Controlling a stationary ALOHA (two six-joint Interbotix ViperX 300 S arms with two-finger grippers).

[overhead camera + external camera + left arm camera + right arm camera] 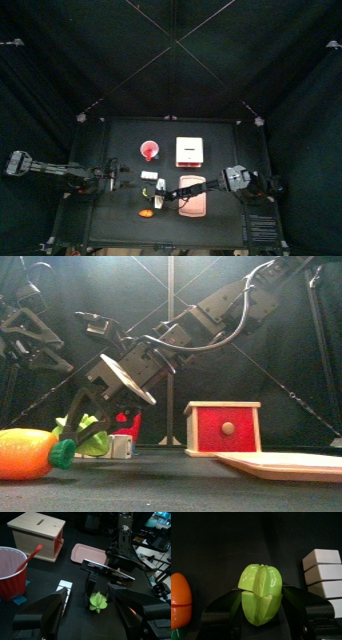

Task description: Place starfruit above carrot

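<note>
The pale green starfruit (261, 594) sits between the jaws of my right gripper (262, 608), which is shut on it. In the front view the starfruit (80, 426) hangs just behind the leafy end of the orange carrot (30, 453). The carrot (143, 213) lies near the table's front edge, left of the pink board (194, 196). My right gripper (162, 194) reaches across the middle to a spot just behind the carrot. My left gripper (92, 612) is open and holds nothing; it faces the starfruit (99, 601) from the left.
A small white block (120, 446) stands beside the starfruit. A red cup (150, 151) with a stick in it and a wooden box (189, 150) with a red front stand at the back of the table. The left arm (67, 178) hovers at the table's left.
</note>
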